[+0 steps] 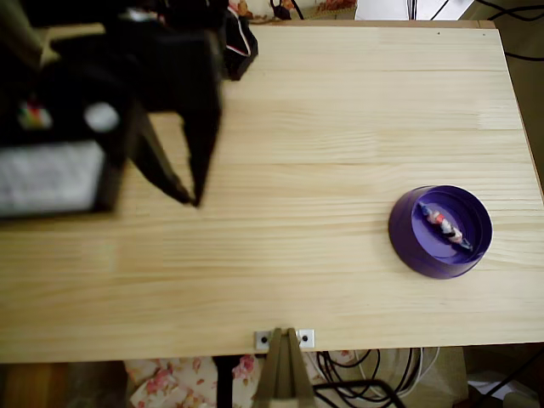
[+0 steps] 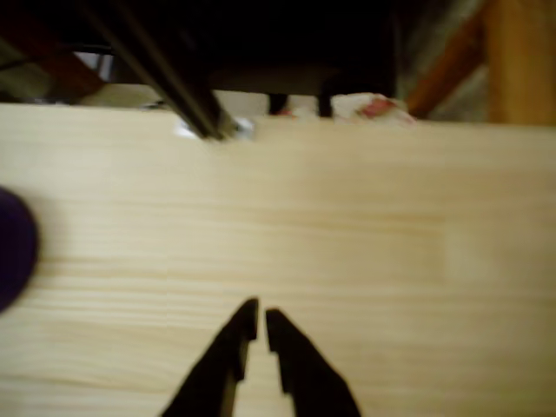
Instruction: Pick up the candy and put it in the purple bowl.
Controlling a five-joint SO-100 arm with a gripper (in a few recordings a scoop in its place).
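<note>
The purple bowl [image 1: 403, 241] sits on the right side of the wooden table in the overhead view. The candy [image 1: 444, 224], a small white wrapped sweet with red and dark marks, lies inside it on the violet bottom. My black gripper [image 1: 193, 201] is far to the left of the bowl, above the bare wood, with its fingertips drawn together and nothing held. In the wrist view the gripper [image 2: 261, 318] shows a thin slit between its tips, and a blurred part of the purple bowl [image 2: 12, 252] is at the left edge.
My arm's black body and a white block [image 1: 51, 174] cover the table's top-left corner. A metal bracket [image 1: 284, 339] is clamped at the front edge, with cables [image 1: 374, 374] hanging below. Bare wood [image 1: 306, 187] lies between gripper and bowl.
</note>
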